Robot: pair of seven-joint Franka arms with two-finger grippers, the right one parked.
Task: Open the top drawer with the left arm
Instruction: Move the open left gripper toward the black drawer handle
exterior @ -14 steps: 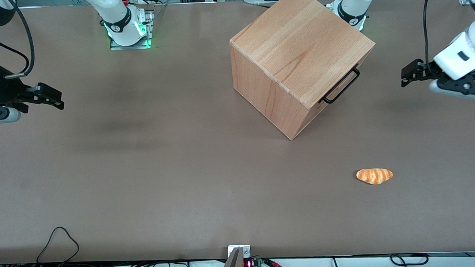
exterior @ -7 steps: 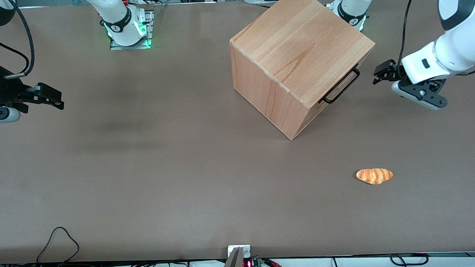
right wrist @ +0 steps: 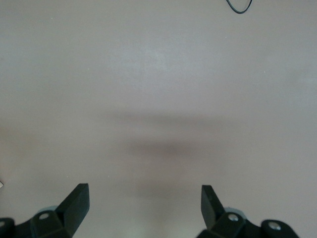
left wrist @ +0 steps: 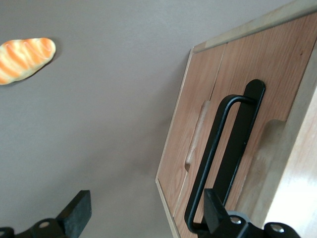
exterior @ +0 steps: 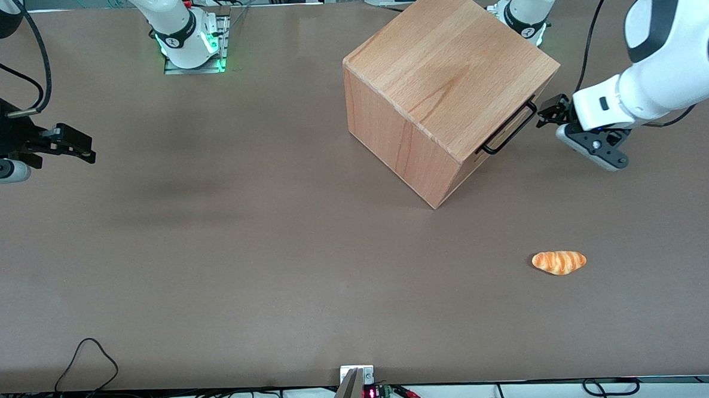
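The beech cube cabinet [exterior: 444, 69] stands turned at an angle, its front facing the working arm's end of the table. The top drawer [left wrist: 277, 74] is closed, its thin black wire handle [exterior: 510, 127] [left wrist: 223, 158] standing out from the front. My left arm's gripper [exterior: 551, 111] [left wrist: 146, 210] hovers open just in front of the drawer, level with the handle's end farther from the camera. One fingertip [left wrist: 213, 208] overlaps the handle bar and the other [left wrist: 79, 210] is over bare table. Nothing is held.
A small orange-striped bread roll [exterior: 559, 262] [left wrist: 25, 59] lies on the brown table [exterior: 242, 228], nearer the camera than the cabinet. A lower drawer front with a scooped notch [left wrist: 198, 134] sits beneath the top drawer. Cables [exterior: 86, 354] trail along the table's near edge.
The left arm has swung in from its end of the table toward the cabinet, bringing the open gripper close to the drawer handle. The cabinet and roll have not moved.
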